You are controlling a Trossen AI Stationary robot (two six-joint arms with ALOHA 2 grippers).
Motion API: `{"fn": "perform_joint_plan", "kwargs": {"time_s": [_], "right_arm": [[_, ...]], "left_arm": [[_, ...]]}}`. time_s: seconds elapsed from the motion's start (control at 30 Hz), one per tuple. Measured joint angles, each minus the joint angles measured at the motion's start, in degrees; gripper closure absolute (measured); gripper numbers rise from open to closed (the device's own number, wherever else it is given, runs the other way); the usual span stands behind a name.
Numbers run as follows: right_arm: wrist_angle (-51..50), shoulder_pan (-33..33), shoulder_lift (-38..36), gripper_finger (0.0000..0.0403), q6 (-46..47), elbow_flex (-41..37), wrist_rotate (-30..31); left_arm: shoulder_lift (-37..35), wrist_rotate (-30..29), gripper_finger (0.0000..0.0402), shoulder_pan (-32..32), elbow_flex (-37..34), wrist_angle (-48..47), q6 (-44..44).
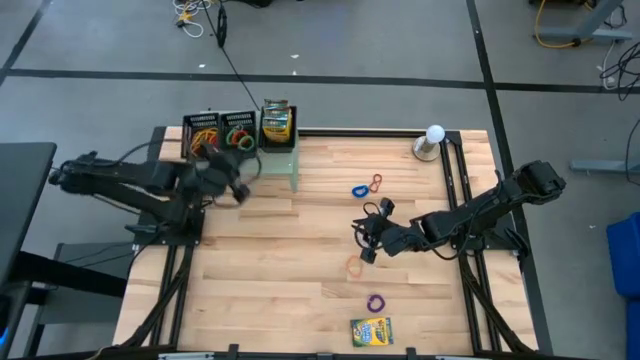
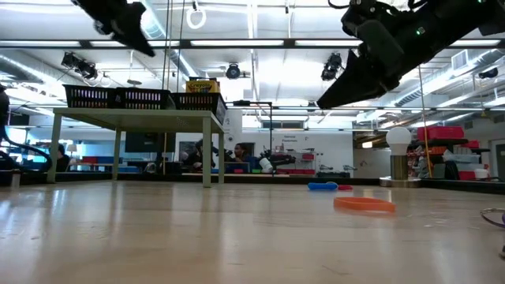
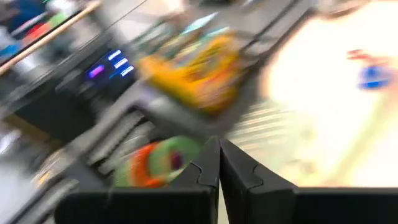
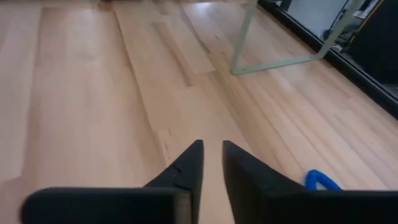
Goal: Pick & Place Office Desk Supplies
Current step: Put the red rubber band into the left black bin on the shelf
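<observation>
we are holding the left gripper [image 1: 240, 188] clenched empty beside the mesh trays [image 1: 220, 131]; our right gripper [image 1: 362, 238], slightly parted, is hovering over the table [image 1: 270, 260].

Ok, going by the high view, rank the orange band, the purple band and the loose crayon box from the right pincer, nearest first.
From the right pincer:
1. Orange band, just toward the table's front edge.
2. Purple band, further toward the front edge.
3. Loose crayon box, at the front edge.

Grey concrete floor [image 1: 400, 40] crossed by dark lines surrounds the pale wooden plank desk [image 1: 300, 290], yellow cable [image 1: 560, 30] coiled on the floor, while overhead run white ceiling beams [image 2: 260, 49] with black spotlights [image 2: 233, 72], red storage bins [image 2: 442, 132] far back.
</observation>
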Motion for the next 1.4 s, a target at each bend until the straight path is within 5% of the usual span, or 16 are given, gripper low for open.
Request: {"fn": "perform_joint_plan", "kwargs": {"time_s": [0.1,0.2,0.33,0.47,0.6,0.77,1.07,1.4], "right_arm": [[1.96,-0.26,0.0,0.0361,-0.24,-2.14,1.02],[8.84,-1.87,0.0,0.0394,0.33,-7.74,0.39],[12.38,-5.31,0.0,0.0389,5.23,-13.96,-2.48],[10.81,-8.59,0.0,0.0387,12.58,-16.04,-3.3],[6.6,-11.76,-0.02,0.0384,20.0,-16.04,0.18],[2.72,-18.51,-0.02,0.0347,27.33,-16.04,0.66],[3.67,-26.66,0.45,0.0258,29.0,-16.04,0.14],[10.73,-31.0,10.13,0.026,28.8,-15.97,-2.04]], "left_arm": [[0.82,5.6,0.0394,-5.6,-5.39,11.77,6.41],[0.95,17.93,0.0393,-8.98,-12.71,24.19,15.31],[0.95,35.3,0.0393,-11.28,-23.07,43.99,19.13],[3.75,43.19,0.0393,-12.21,-33.12,66.76,19.12],[8.04,43.39,0.0393,-12.48,-40.72,85.5,18.6],[14.25,40.47,0.0393,-12.46,-45.0,97.25,16.81],[23.74,40.06,0.0392,-12.46,-45.26,105.54,16.48],[26.85,36.35,0.0391,-12.43,-45.24,108.2,13.38]]}}
